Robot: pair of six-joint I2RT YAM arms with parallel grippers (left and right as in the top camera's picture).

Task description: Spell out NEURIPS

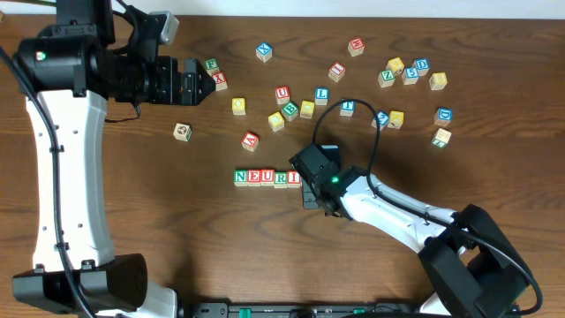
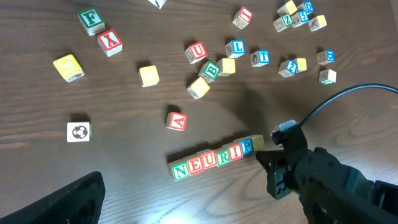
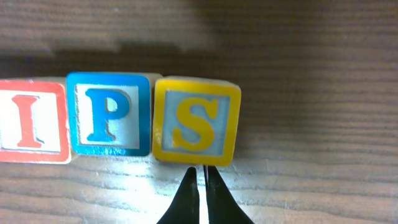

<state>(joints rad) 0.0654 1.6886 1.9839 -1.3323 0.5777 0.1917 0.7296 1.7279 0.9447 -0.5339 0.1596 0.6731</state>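
Wooden letter cubes (image 1: pixel 265 177) stand in one straight line near the middle of the dark desk (image 1: pixel 132 221). From overhead the line reads N-E-U-R-I, and the right hand (image 3: pixel 201 177) hangs over its right end. The right wrist cam picks up the rest: red I cube (image 3: pixel 28 121), blue P cube (image 3: pixel 109 114) and yellow-framed S cube (image 3: pixel 196 121) sit face up, side by side w/ no gap between them. The S cube sits a touch askew. The right hand's two fingertips are pinched together and hold nothing. Their tips are at the S cube's near edge; whether they touch it can't be told.

The left hand (image 1: pixel 201 84) is at the desk's upper left, well apart from the line, w/ jaws spread wide and empty. A green F cube (image 1: pixel 211 64) and a red X cube (image 1: pixel 219 81) lie just beside it.

Loose cubes lie scattered across the desk's far side. A red A cube (image 1: pixel 251 140) is nearest the line, and a soccer-ball cube (image 1: pixel 182 132) sits alone to the left. A red U cube (image 1: pixel 282 93), blue L cube (image 1: pixel 321 94) and blue T cube (image 1: pixel 348 107) are in the central cluster.
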